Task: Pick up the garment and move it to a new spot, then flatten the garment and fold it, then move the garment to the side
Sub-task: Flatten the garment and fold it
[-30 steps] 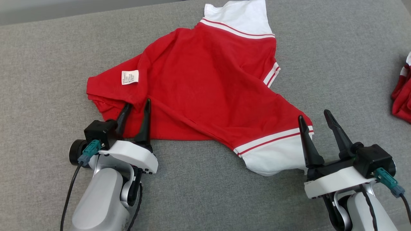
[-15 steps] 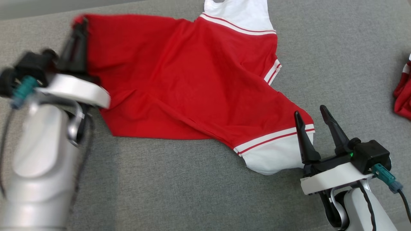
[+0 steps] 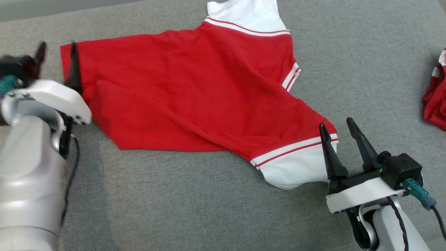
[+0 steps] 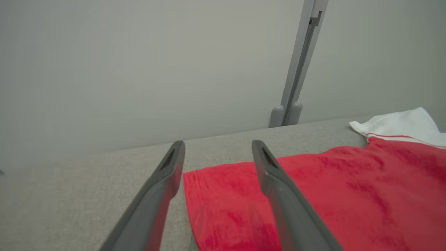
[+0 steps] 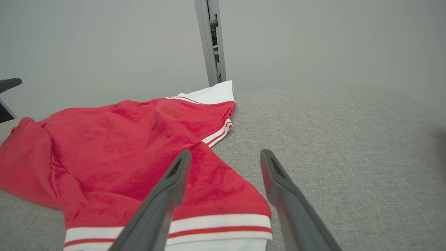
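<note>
The garment (image 3: 195, 83) is a red shirt with white, stripe-edged sleeves, lying spread on the grey cushioned surface (image 3: 195, 209). My left gripper (image 3: 57, 47) stands open at its far left corner. In the left wrist view the gripper (image 4: 217, 144) hovers with that red corner (image 4: 223, 195) lying loose below and between the fingers. My right gripper (image 3: 335, 123) is open just right of the near white sleeve (image 3: 296, 170). In the right wrist view the gripper (image 5: 225, 152) straddles the striped sleeve edge of the garment (image 5: 122, 146) with nothing gripped.
Another red and white cloth (image 3: 435, 101) lies at the right edge of the surface. A pale wall with a grey metal post (image 4: 296, 69) (image 5: 210, 42) rises behind the far edge. Bare grey surface stretches along the front.
My left gripper carried the folded-over hem corner up and to the left, spreading the shirt flat, then opened and let it go. The white label is now hidden. The right gripper barely moved.
</note>
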You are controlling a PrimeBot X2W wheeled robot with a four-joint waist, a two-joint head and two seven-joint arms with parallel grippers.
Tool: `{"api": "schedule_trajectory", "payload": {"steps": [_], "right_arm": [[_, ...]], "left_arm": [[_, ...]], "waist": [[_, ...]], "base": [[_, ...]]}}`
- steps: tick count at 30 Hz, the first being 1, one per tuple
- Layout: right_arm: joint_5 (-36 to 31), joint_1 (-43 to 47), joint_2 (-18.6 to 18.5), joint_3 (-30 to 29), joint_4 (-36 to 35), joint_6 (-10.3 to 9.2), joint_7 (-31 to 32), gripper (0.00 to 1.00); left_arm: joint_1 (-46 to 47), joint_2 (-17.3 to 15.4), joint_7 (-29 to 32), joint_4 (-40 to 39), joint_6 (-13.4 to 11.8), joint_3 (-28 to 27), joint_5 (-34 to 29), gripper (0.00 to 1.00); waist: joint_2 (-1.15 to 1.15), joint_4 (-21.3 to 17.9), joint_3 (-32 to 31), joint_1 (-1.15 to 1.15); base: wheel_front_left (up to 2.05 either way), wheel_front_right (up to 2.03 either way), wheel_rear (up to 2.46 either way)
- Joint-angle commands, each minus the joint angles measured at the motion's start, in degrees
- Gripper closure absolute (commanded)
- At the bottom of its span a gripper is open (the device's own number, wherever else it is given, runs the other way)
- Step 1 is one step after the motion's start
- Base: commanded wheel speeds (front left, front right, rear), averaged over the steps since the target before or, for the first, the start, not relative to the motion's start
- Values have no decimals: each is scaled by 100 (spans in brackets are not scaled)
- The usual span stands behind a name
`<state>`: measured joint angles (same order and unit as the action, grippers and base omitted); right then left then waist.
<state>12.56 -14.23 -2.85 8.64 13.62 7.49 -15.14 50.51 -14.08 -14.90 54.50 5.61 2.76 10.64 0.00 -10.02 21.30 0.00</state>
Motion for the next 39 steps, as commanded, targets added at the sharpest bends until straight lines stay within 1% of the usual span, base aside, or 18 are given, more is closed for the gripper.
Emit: {"api": "schedule_trajectory", "payload": {"steps": [1, 6, 7, 11, 16, 23, 28, 32, 35, 39], "right_arm": [[-29, 19, -17, -25, 4, 1, 3, 0], [-111, -7, -19, -37, 52, 1, 3, 0], [-114, -15, -19, -20, 63, 1, 3, 0], [-132, 6, -19, -2, 85, 1, 3, 0], [-125, 48, -19, 11, 107, 1, 3, 0], [-93, 71, -18, -9, 111, 1, 3, 0], [-84, 41, -18, -2, 113, 1, 3, 0], [-76, 30, -18, -13, 121, 1, 3, 0], [-61, 20, -18, -8, 127, 1, 3, 0], [-46, 10, -18, -9, 135, 1, 3, 0]], "left_arm": [[-148, 92, -30, 39, 37, -29, 90, 0], [-759, 628, -31, -240, 79, -105, 256, 0], [-974, 777, -32, -389, 91, -129, 294, 0], [-1355, 991, -32, -586, 99, -130, 365, 0], [-1461, 1050, -32, -625, 37, -88, 319, 0], [-1310, 1076, -33, -517, -99, -127, 251, 0], [-1049, 945, -34, -328, -170, -163, 128, 0], [-765, 872, -27, 6, -306, -177, 84, 0], [-552, 840, -2, 356, -253, -143, 105, 0], [-314, 847, 197, 784, -155, -71, 138, 0]], "waist": [[0, 65, -35, 0], [0, 219, -131, 0], [0, 251, -166, 0], [0, 271, -219, 0], [0, 237, -237, 0], [0, 149, -183, 0], [0, 115, -119, 0], [0, 113, -85, 0], [0, 122, -65, 0], [0, 149, -62, 0]], "base": [[0, 0, 0], [0, 0, 0], [0, 0, 0], [0, 0, 0], [0, 0, 0], [0, 0, 0], [0, 0, 0], [0, 0, 0], [0, 0, 0], [0, 0, 0]]}}
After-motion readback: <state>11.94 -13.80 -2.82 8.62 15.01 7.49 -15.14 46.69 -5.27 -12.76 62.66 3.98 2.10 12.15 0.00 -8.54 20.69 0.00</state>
